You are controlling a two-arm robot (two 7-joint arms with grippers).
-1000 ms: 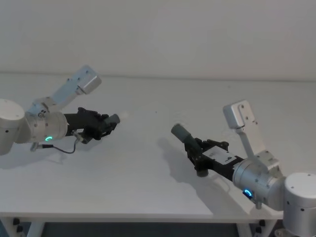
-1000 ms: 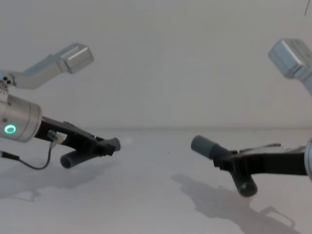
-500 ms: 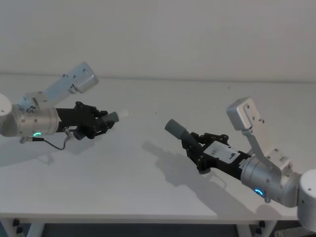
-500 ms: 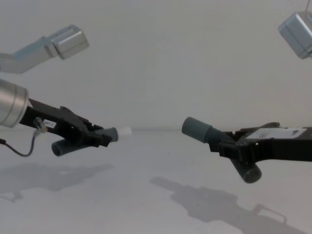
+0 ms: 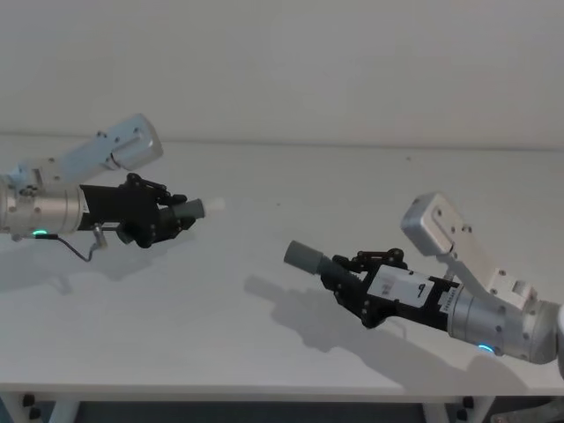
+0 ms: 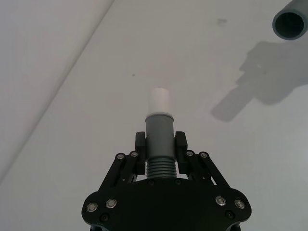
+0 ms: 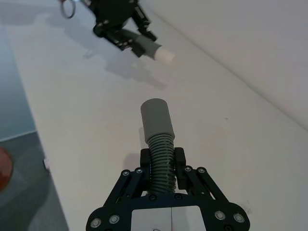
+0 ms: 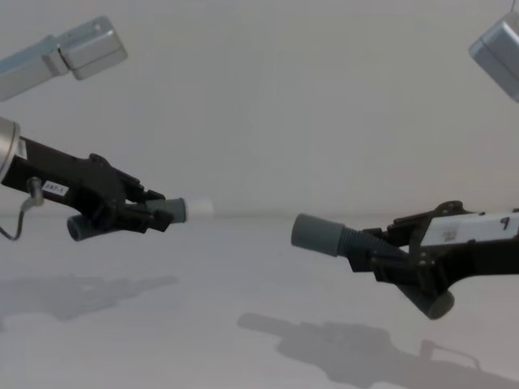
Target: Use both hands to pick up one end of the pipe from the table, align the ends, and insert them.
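I have both hose pieces up off the desk [image 5: 176, 335]. The left gripper [image 5: 172, 217], at 9 o'clock in the head view, has its jaws clamped on the white-tipped hose piece [image 5: 188, 210]. The right gripper [image 5: 354, 280], at 4 o'clock, has its jaws clamped on the ribs of the cuffed hose piece [image 5: 328, 269]. The white tip [image 5: 214, 205] and the cuff [image 5: 302, 256] are well apart. I judge the step is alignment: I would turn both wrists until the two ends share one line, then close the gap slowly. The chest view shows the cuff [image 8: 313, 234] lower than the white tip [image 8: 200, 207]; the left wrist view shows the cuff [image 6: 288, 22] end-on, off the tip's line.
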